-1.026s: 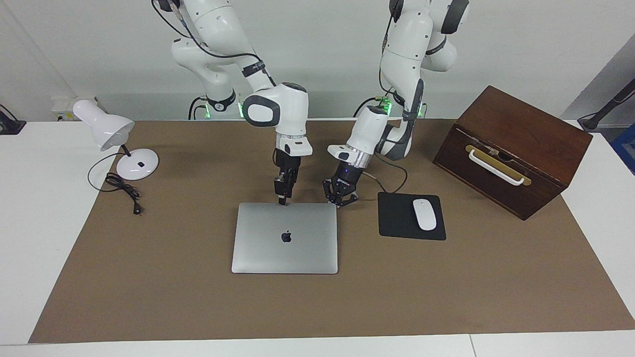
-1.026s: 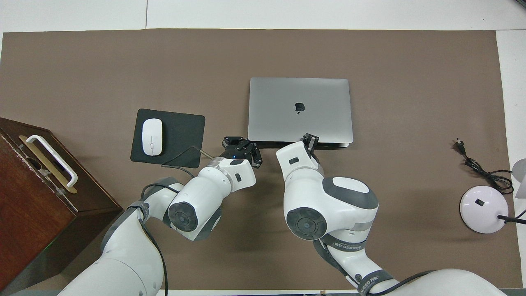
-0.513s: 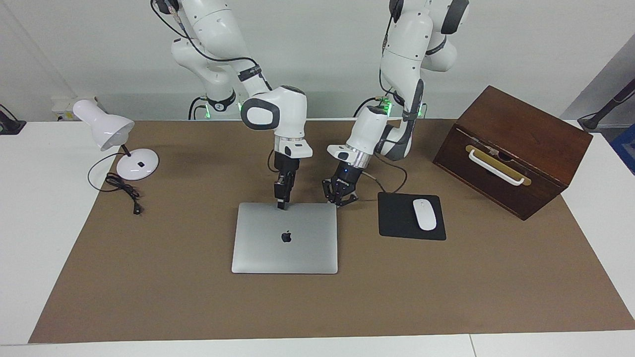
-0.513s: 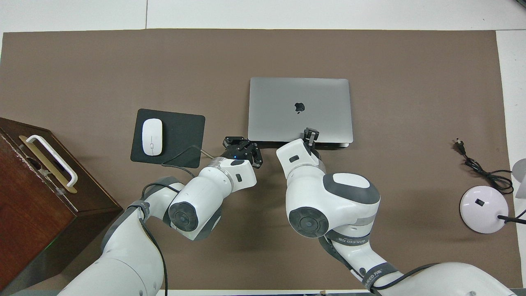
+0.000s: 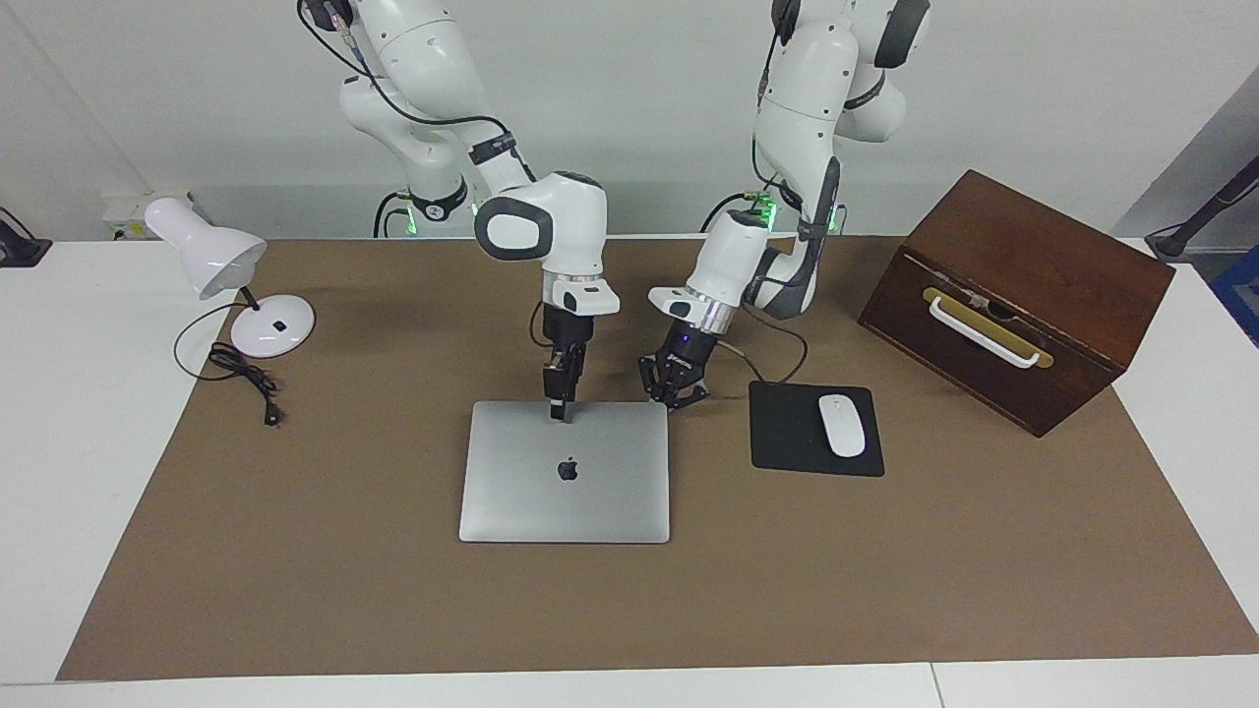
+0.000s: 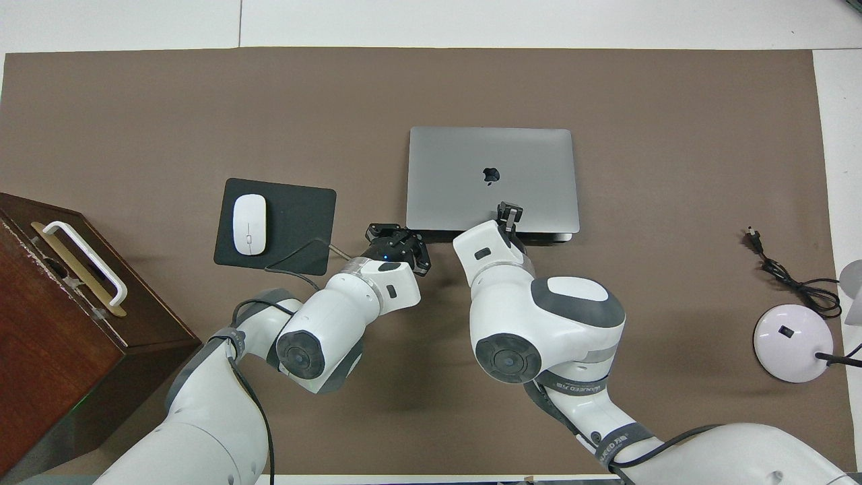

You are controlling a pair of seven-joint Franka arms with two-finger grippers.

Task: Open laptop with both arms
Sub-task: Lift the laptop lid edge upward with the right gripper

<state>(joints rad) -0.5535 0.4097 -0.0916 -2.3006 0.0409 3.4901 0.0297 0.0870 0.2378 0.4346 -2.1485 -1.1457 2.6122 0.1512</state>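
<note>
The laptop (image 5: 566,492) (image 6: 471,175) lies barely open on the brown mat, logo up. My right gripper (image 5: 559,413) (image 6: 510,212) is half open and points straight down. Its tip is at the lid, just inside the edge nearest the robots; I cannot tell whether it presses on the lid. My left gripper (image 5: 675,396) (image 6: 397,237) is shut. It sits low at the mat, beside the laptop's near corner toward the left arm's end, holding nothing.
A black mouse pad (image 5: 782,433) (image 6: 296,215) with a white mouse (image 5: 842,425) lies beside the laptop toward the left arm's end. A wooden box (image 5: 1023,295) stands past it. A white lamp (image 5: 236,285) and its cable (image 5: 246,379) are at the right arm's end.
My right gripper has crept from the laptop's near edge a little way onto the lid. The left gripper and the laptop have stayed put.
</note>
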